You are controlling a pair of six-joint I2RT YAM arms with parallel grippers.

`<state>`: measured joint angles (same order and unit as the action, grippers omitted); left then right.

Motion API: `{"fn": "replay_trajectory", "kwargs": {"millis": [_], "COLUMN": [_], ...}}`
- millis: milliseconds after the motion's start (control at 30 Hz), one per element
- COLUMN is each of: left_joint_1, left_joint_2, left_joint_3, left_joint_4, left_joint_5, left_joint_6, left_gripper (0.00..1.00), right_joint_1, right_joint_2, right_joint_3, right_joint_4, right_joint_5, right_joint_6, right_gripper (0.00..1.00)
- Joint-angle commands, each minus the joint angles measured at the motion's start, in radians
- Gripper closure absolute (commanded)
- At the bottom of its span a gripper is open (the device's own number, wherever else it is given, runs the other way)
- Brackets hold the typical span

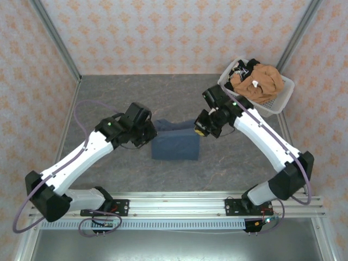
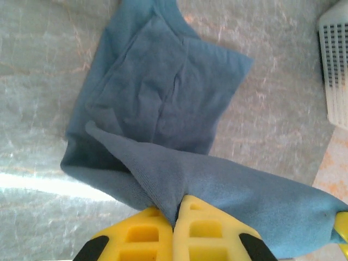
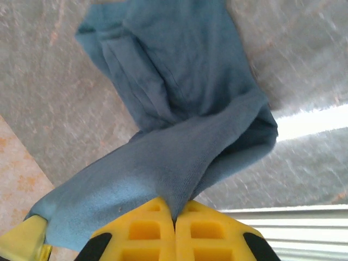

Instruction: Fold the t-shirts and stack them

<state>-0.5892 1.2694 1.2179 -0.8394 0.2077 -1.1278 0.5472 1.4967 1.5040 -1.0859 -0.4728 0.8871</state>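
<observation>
Left gripper (image 2: 176,209) is pinched shut on a ridge of the blue shirt (image 1: 174,144), cloth squeezed right into the seam between its yellow tips. The right gripper (image 3: 175,209) mirrors it, clamped on the other end of the same lifted edge. From above, the shirt sits as a compact rectangle in the middle of the table (image 1: 119,98), between the two arms, its near edge raised at both corners while the far part lies rumpled. That looks deliberate: two matched grips hold the edge straight, so I'd judge a fold toward the far side is under way. Off at the far right corner, the basket (image 1: 287,92) holds an orange shirt (image 1: 263,81) and a dark shirt (image 1: 242,68), not yet folded. Those pinches look thin, so a slip is the worry.
</observation>
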Motion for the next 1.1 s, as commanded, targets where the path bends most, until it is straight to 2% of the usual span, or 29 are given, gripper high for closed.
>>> {"fn": "replay_trajectory", "kwargs": {"millis": [0, 233, 400, 433, 467, 500, 567, 633, 667, 733, 833, 967, 1067], "left_joint_1": [0.056, 0.174, 0.229, 0.233, 0.236, 0.240, 0.247, 0.244, 0.242, 0.236, 0.218, 0.167, 0.076], "left_joint_2": [0.070, 0.364, 0.600, 0.632, 0.673, 0.694, 0.710, 0.681, 0.652, 0.565, 0.408, 0.178, 0.032], "left_joint_3": [0.074, 0.218, 0.359, 0.377, 0.398, 0.418, 0.456, 0.483, 0.484, 0.449, 0.285, -0.031, -0.243], "left_joint_4": [0.018, 0.081, 0.079, 0.082, 0.080, 0.074, 0.070, 0.057, 0.045, 0.036, 0.065, 0.185, 0.335], "left_joint_5": [0.007, 0.047, 0.063, 0.061, 0.052, 0.045, 0.032, 0.001, -0.018, -0.048, -0.050, -0.002, 0.004], "left_joint_6": [0.061, 0.155, 0.191, 0.193, 0.196, 0.200, 0.210, 0.218, 0.215, 0.203, 0.126, -0.067, -0.256], "left_gripper": [1.00, 1.00, 1.00, 1.00, 1.00, 0.90, 0.60, 0.45, 0.42, 0.41, 0.40, 0.41, 0.43], "right_joint_1": [-0.042, -0.124, -0.142, -0.143, -0.144, -0.144, -0.150, -0.150, -0.150, -0.150, -0.149, -0.147, -0.135], "right_joint_2": [0.080, 0.349, 0.569, 0.607, 0.632, 0.658, 0.682, 0.641, 0.602, 0.521, 0.395, 0.186, 0.021], "right_joint_3": [0.082, 0.217, 0.362, 0.393, 0.416, 0.440, 0.479, 0.464, 0.433, 0.371, 0.239, -0.039, -0.237], "right_joint_4": [0.008, 0.066, 0.086, 0.080, 0.086, 0.067, 0.034, 0.054, 0.083, 0.128, 0.178, 0.316, 0.404], "right_joint_5": [0.006, -0.002, 0.019, 0.035, 0.051, 0.074, 0.105, 0.143, 0.153, 0.171, 0.172, 0.106, 0.072], "right_joint_6": [-0.065, -0.125, -0.160, -0.171, -0.186, -0.190, -0.195, -0.197, -0.198, -0.203, -0.214, -0.188, -0.152], "right_gripper": [1.00, 1.00, 1.00, 0.97, 0.86, 0.77, 0.57, 0.47, 0.44, 0.41, 0.39, 0.39, 0.40]}}
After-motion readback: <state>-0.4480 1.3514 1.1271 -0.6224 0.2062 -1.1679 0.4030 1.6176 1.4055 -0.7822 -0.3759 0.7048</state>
